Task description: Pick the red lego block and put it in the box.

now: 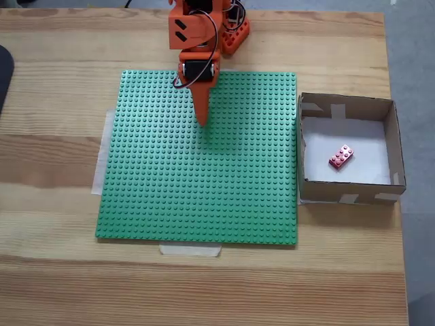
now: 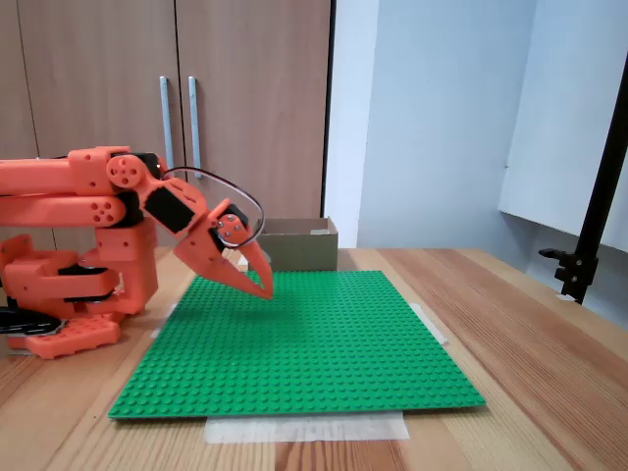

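Gripper (image 1: 202, 121) hanging empty over the green baseplate (image 1: 170, 204), fingers pressed together, task apparently complete.
Well to its right in the top-down fixed view, the red lego block (image 1: 341, 156) is lying flat inside the box (image 1: 397, 146), long axis running diagonally, lower-left to upper-right; I judge the best move is retreating cleanly, avoiding the cardboard walls.

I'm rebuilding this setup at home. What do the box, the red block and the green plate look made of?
The box looks like brown cardboard, matte, with pale tape patches and a white paper-like floor. The red lego block looks like glossy moulded plastic with studs. The green baseplate seems to be studded plastic too, with a duller sheen.
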